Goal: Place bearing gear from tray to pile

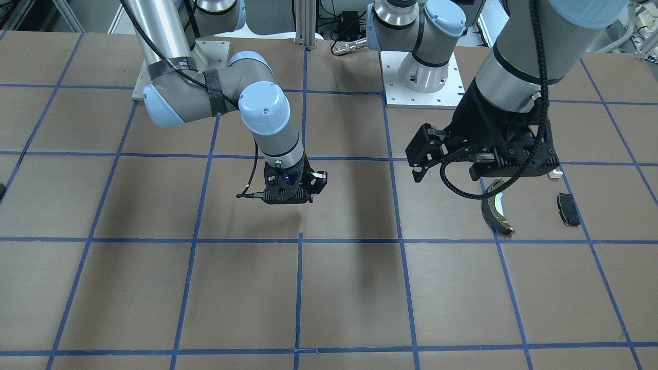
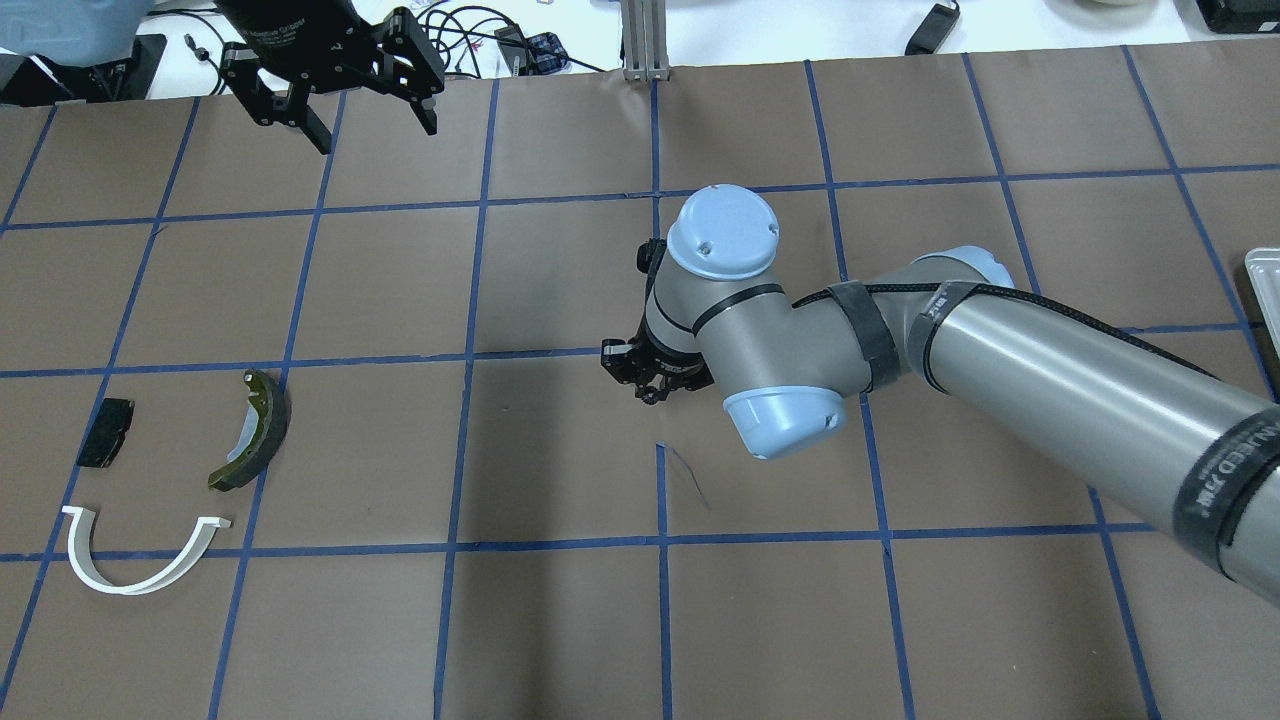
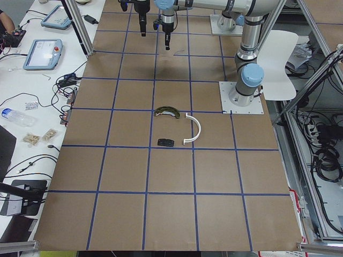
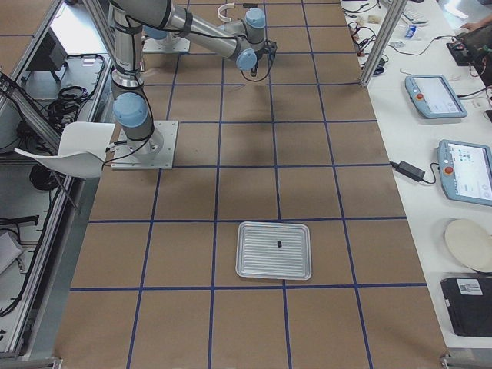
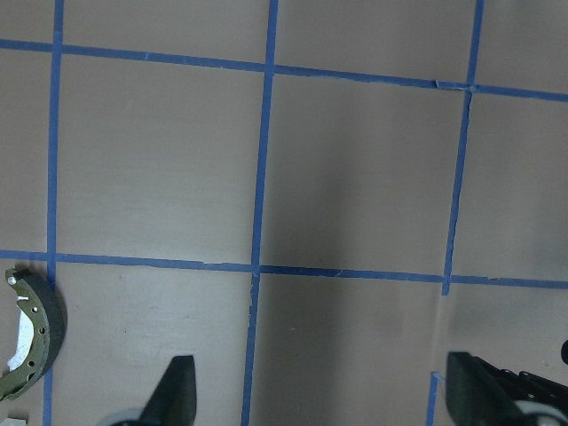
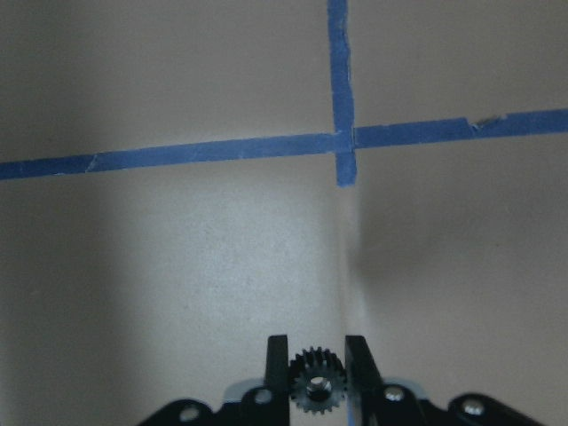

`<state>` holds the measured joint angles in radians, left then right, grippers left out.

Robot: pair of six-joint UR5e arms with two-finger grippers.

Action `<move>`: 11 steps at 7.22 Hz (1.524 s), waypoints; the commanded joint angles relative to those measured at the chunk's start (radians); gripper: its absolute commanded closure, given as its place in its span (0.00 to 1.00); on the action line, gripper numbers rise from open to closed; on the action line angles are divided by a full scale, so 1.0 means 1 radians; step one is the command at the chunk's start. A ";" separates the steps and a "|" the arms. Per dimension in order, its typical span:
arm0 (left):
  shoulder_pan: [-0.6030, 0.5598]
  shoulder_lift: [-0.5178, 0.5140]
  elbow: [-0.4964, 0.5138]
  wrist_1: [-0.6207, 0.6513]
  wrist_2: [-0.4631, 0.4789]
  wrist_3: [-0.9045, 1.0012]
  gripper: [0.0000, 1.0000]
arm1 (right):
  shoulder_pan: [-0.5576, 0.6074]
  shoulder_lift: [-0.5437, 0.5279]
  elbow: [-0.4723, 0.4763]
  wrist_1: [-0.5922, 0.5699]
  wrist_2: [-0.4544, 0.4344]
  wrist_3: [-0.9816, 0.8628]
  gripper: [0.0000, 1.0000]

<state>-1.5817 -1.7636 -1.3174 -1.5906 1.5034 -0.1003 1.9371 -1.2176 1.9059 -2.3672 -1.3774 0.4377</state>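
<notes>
The right gripper (image 6: 317, 348) pinches the small black gear (image 6: 317, 386) between its jaws: the carry step, I'd judge. The pile's brake shoe (image 2: 255, 430), white arch (image 2: 140, 565) and black pad (image 2: 105, 432) lie well apart to its left. It must travel there, then release. The left gripper (image 2: 375, 125) gapes wide, empty.

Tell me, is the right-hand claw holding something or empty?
Holding: the right gripper is shut on a small black gear, seen in its wrist camera.

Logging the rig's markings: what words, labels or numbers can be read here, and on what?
White print on the right arm's black strap: blurred, unreadable.
Pale print on the body of the left gripper: too small to read.
Nothing else legible.
</notes>
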 commanded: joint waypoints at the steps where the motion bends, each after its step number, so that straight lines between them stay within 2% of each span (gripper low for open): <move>1: -0.003 0.030 -0.055 0.001 0.001 0.007 0.00 | -0.012 -0.003 -0.005 -0.006 -0.018 -0.019 0.00; 2: -0.006 0.023 -0.065 0.001 -0.002 -0.008 0.00 | -0.062 -0.032 -0.011 0.011 -0.020 -0.051 0.00; 3: -0.035 0.020 -0.078 0.003 -0.002 -0.009 0.00 | -0.149 -0.072 -0.019 0.105 -0.019 -0.100 0.00; 4: -0.102 0.004 -0.098 0.007 0.004 -0.034 0.00 | -0.258 -0.118 -0.019 0.205 -0.017 -0.232 0.00; 5: -0.189 -0.019 -0.150 0.053 0.005 -0.161 0.00 | -0.399 -0.144 -0.021 0.268 -0.029 -0.443 0.00; 6: -0.277 -0.045 -0.254 0.228 0.046 -0.208 0.00 | -0.522 -0.199 -0.021 0.351 -0.064 -0.588 0.00; 7: -0.326 -0.075 -0.386 0.436 0.057 -0.302 0.00 | -0.647 -0.227 -0.022 0.402 -0.172 -0.665 0.00; 8: -0.348 -0.115 -0.508 0.615 0.052 -0.382 0.00 | -0.770 -0.218 -0.027 0.361 -0.221 -0.766 0.00; 9: -0.366 -0.164 -0.569 0.720 0.052 -0.384 0.00 | -0.876 -0.167 -0.036 0.253 -0.230 -0.828 0.00; 10: -0.385 -0.212 -0.563 0.748 0.057 -0.387 0.00 | -0.948 -0.107 -0.069 0.199 -0.259 -0.962 0.00; 11: -0.405 -0.236 -0.563 0.782 0.064 -0.388 0.00 | -1.033 -0.059 -0.115 0.201 -0.249 -1.028 0.00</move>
<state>-1.9600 -1.9565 -1.8685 -0.8677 1.5600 -0.4818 1.0162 -1.3414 1.8397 -2.1357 -1.6197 -0.4791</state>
